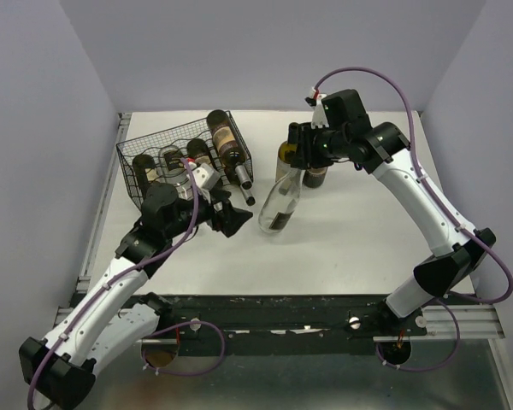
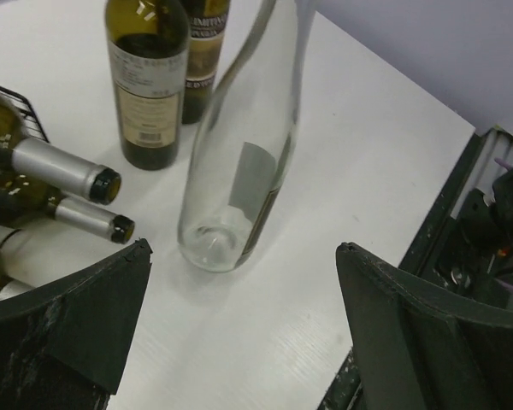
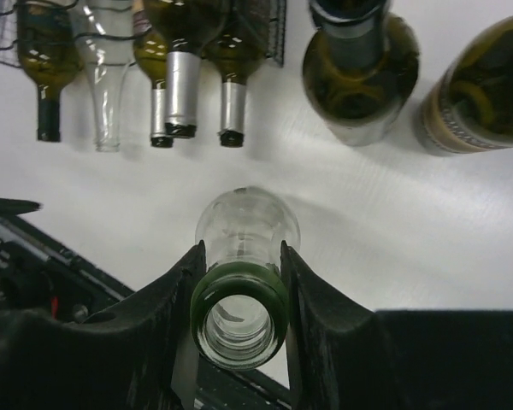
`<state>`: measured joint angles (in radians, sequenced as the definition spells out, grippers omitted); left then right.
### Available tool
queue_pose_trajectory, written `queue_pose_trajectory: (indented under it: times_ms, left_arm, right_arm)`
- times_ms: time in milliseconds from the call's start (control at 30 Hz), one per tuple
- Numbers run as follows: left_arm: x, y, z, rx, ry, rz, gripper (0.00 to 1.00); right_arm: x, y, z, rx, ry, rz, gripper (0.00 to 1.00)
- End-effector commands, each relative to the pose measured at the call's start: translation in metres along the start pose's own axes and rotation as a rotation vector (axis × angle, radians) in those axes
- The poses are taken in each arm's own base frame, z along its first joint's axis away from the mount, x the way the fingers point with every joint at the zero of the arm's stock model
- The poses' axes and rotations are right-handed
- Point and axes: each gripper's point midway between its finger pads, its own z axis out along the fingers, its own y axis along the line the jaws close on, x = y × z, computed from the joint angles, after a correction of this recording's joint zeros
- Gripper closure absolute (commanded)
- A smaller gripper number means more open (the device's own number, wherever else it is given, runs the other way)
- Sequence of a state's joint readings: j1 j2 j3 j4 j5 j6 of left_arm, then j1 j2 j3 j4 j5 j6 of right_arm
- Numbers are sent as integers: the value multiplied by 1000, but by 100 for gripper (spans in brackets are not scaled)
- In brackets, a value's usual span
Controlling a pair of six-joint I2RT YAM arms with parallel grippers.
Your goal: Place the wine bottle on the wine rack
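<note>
Closest up: right gripper (image 3: 239, 256) clamped on the green-rimmed mouth of the clear wine bottle (image 3: 246, 224), jaws nearly closed, one finger pressed to each side of the neck just under the lip. Bottle hanging at a slant from that gripper, base in the air above the white table (image 1: 359, 239), not on the rack. Just ahead of the fingertips, two standing bottles, green bottle (image 3: 359, 68) and brown-labelled bottle (image 3: 483, 85), side by side, near the held one but apart from it. Further ahead and off to one side, wine rack (image 1: 128, 154), black wire, loaded with several lying bottles (image 3: 179, 77), necks poking out over the table. Left gripper (image 2: 244, 248) spread fully wide, gripping nothing, touching nothing. Clear bottle's base just ahead of the gap between its fingers, well short of either pad. Rack and foil-capped necks past that gripper's left finger, standing pair beyond the clear bottle.
</note>
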<state>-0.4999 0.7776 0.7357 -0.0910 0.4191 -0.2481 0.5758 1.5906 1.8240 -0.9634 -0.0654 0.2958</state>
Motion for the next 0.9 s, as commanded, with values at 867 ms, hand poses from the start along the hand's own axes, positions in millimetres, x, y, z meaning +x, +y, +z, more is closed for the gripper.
queue_pose_trajectory:
  times_ms: [867]
  left_arm:
    - [63,-11,63,88,207,78,1]
  right_arm:
    - [-15,130,-92,-817,-92,-176,99]
